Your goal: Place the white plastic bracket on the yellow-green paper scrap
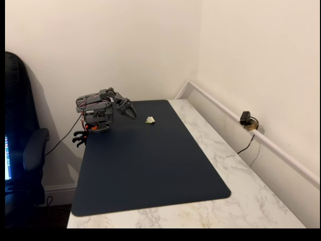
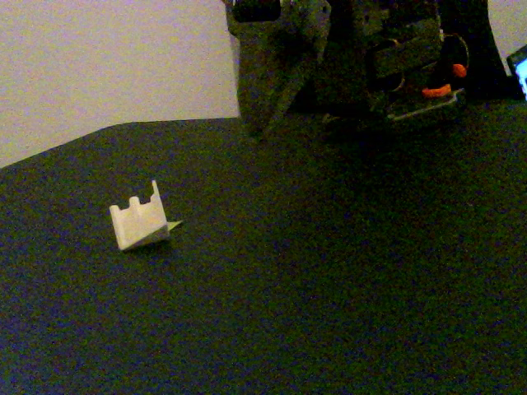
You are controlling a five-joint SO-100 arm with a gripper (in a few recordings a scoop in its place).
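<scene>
Resting on the dark mat (image 1: 150, 170), centre-left in the close fixed view, the white bracket (image 2: 138, 223) covers the paper scrap (image 2: 174, 225). Gripper (image 1: 131, 114) apart, empty; opening unclear.

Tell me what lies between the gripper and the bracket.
Only bare dark mat: in both fixed views nothing sits between the gripper and the bracket.
</scene>
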